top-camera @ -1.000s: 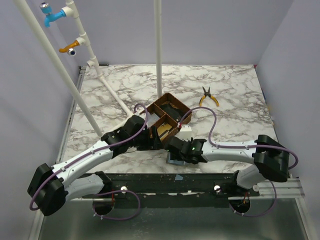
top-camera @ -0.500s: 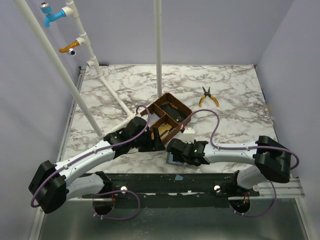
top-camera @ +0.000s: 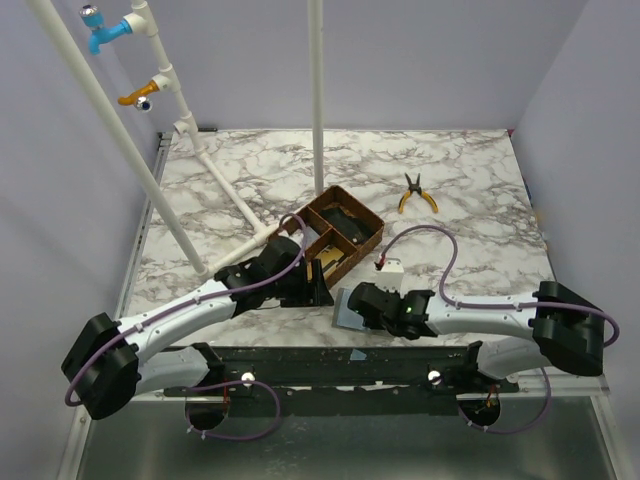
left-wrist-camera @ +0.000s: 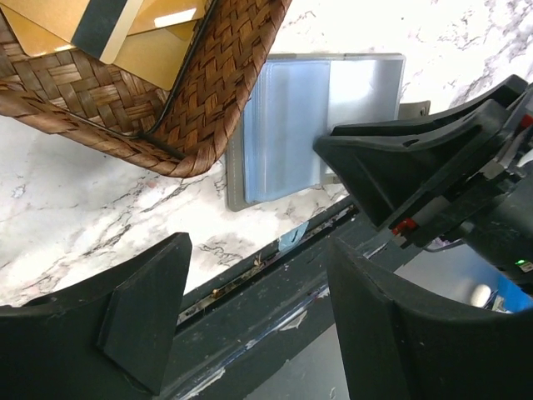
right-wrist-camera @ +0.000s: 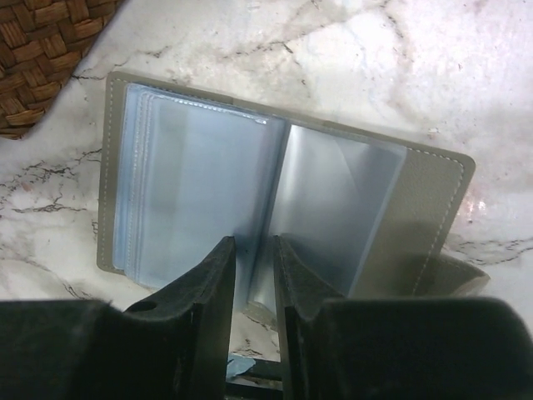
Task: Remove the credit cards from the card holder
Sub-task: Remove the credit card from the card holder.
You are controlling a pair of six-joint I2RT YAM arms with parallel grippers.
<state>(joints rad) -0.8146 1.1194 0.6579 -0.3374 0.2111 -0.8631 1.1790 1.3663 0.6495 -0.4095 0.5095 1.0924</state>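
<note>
Over the open card holder [right-wrist-camera: 420,208], the right hand [right-wrist-camera: 254,250] is nearly closed.

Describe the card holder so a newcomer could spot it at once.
On the marble table, look at the near edge, just beside the brown woven tray. The card holder lies open and flat there, the only grey cover lined with clear plastic sleeves.
</note>
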